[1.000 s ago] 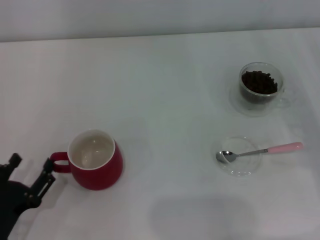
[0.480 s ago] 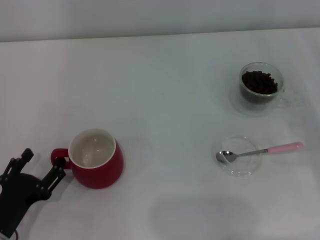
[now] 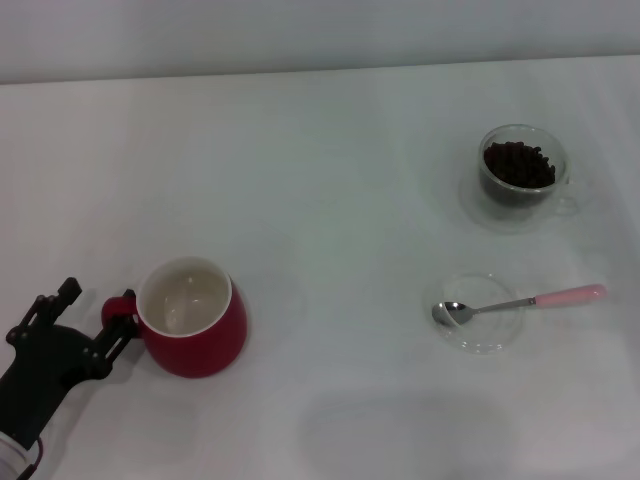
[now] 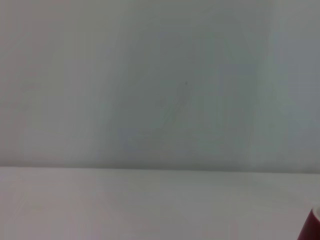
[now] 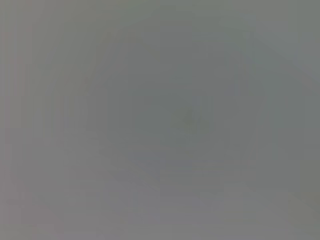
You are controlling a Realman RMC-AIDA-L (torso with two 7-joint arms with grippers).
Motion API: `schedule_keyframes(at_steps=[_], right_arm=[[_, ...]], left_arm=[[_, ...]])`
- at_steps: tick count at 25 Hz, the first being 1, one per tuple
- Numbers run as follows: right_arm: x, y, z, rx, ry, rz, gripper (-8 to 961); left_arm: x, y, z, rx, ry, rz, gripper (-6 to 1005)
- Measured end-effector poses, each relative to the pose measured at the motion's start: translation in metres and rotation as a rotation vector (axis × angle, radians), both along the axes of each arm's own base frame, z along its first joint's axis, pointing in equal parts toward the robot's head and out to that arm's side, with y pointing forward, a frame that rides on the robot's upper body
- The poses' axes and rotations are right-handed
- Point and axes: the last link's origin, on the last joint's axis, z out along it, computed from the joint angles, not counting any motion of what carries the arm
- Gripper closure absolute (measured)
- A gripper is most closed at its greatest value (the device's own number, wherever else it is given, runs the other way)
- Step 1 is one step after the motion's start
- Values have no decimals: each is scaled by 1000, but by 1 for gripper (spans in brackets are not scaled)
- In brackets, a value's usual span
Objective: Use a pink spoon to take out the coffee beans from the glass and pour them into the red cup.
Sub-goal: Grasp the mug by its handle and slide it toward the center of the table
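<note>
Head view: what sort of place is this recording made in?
Probably a lab-style tabletop test setup, not a real kitchen: a plain white table against a bare wall, holding only the red cup, the glass of coffee beans and the pink spoon on its glass saucer.

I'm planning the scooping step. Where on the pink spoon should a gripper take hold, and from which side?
Probably the pale pink handle end of the pink spoon, from above. It juts past the glass saucer toward the robot's right, while the bowl lies inside the saucer.
</note>
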Motion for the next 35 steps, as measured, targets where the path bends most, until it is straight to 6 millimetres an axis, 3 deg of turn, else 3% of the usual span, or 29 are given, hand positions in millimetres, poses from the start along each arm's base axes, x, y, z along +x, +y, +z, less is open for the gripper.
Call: schedule_keyframes(at_steps=[10, 14, 35], right_arm=[[2, 2, -1, -12, 3, -18, 285], [3, 3, 0, -13, 0, -21, 286], [2, 7, 1, -18, -2, -23, 294]], left_arm=[[2, -2, -3, -10, -9, 2, 272], [4, -6, -7, -18, -27, 8, 479], [5, -1, -9, -31, -17, 11, 682]])
